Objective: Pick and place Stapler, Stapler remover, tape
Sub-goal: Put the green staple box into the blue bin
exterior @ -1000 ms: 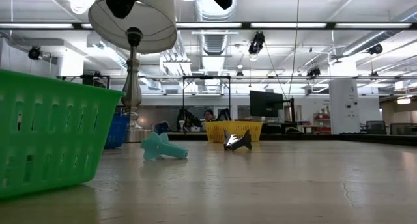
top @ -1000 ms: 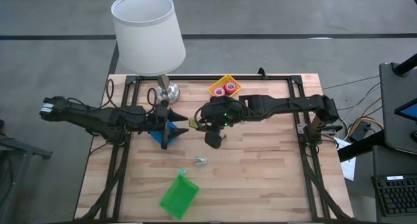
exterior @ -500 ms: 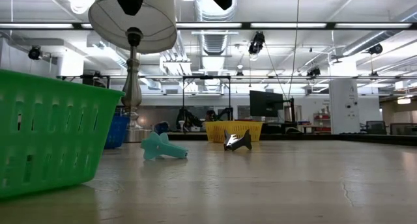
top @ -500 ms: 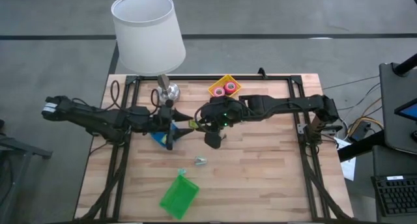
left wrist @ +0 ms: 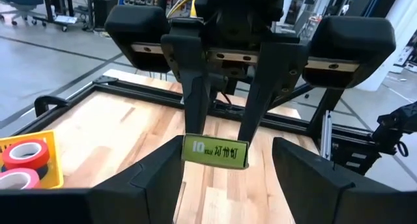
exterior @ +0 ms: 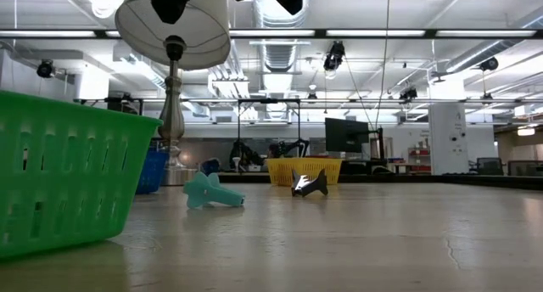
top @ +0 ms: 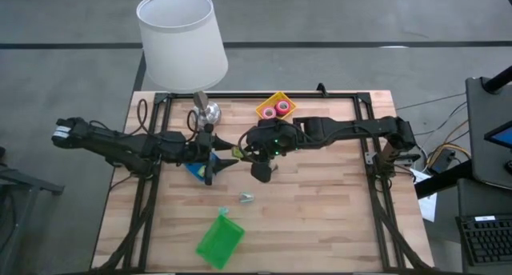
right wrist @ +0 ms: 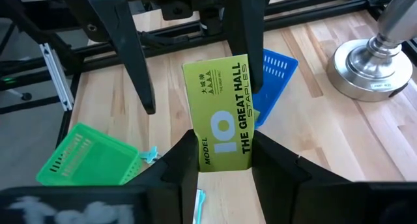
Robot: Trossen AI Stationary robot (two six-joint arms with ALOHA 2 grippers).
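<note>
Tape rolls (top: 277,109) sit in yellow basket (top: 274,98); green basket (top: 218,240) stands upright.

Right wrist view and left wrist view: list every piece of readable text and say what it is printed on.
"MODEL 10 THE GREAT HALL STAPLES": yellow-green staple box, held in the right gripper.
Small characters above it on the box: too small to read.
Box end in the left wrist view: "10", rest blurred.
Lamp base label: unreadable.
</note>
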